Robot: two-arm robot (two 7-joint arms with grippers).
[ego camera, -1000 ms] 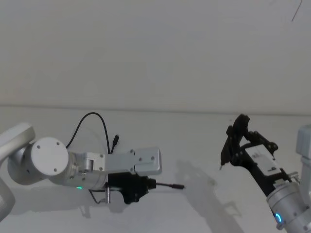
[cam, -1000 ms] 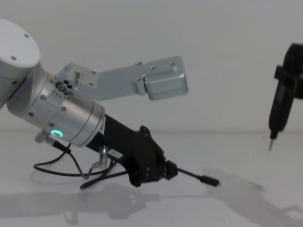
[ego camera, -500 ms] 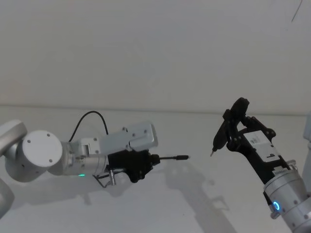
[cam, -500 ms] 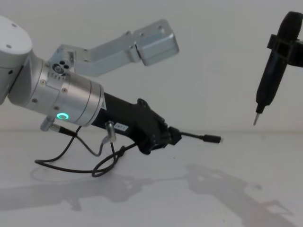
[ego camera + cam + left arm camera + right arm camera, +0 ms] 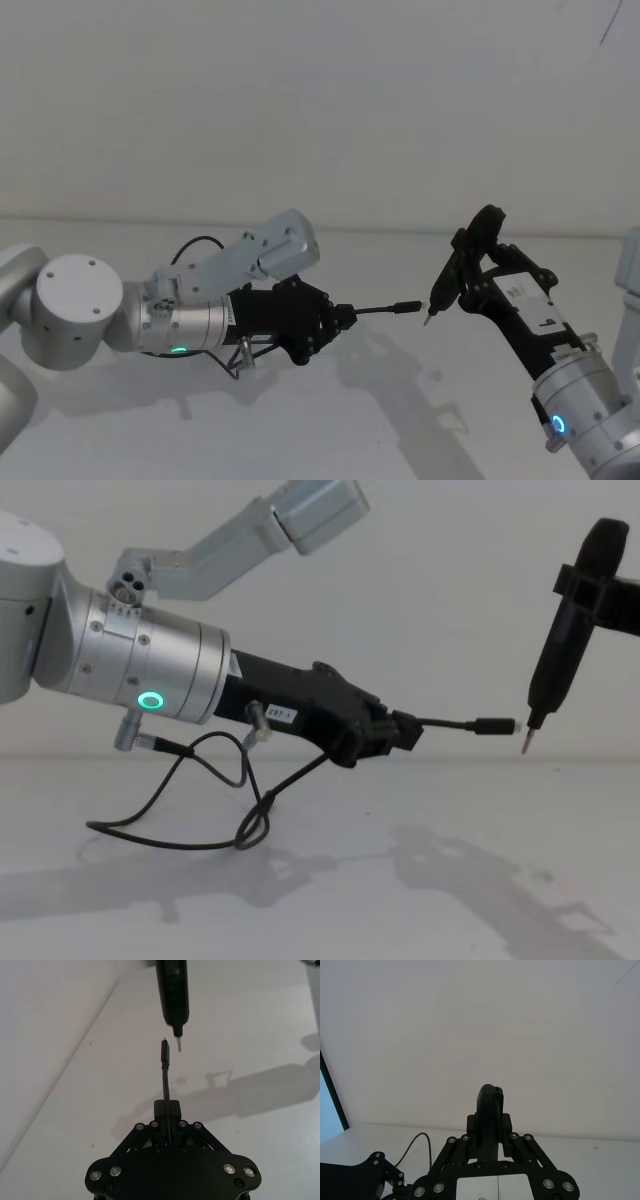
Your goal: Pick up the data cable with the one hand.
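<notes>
My left gripper (image 5: 336,315) hangs above the table, shut on the data cable (image 5: 372,309). A short straight stretch of the cable sticks out past the fingers and ends in a small dark plug (image 5: 494,725). The remaining cable (image 5: 165,842) droops from the gripper (image 5: 402,730) in a loose loop onto the table. In the left wrist view the cable (image 5: 165,1082) runs straight out from between the shut fingers of that gripper (image 5: 167,1109). My right gripper (image 5: 472,275) is shut on a slim black pen-like tool (image 5: 558,660). The tool's metal tip (image 5: 426,322) sits just beside the plug.
The white table (image 5: 400,420) stretches under both arms, with a plain white wall (image 5: 320,120) behind. A short wire with a silver plug (image 5: 256,720) is fixed to the left wrist. The right wrist view shows the tool (image 5: 490,1105) upright and the left gripper (image 5: 375,1175) low down.
The left gripper has risen and moved right with the cable, levelling out, so the plug now nearly meets the tool's tip. The right gripper shifted slightly left.
</notes>
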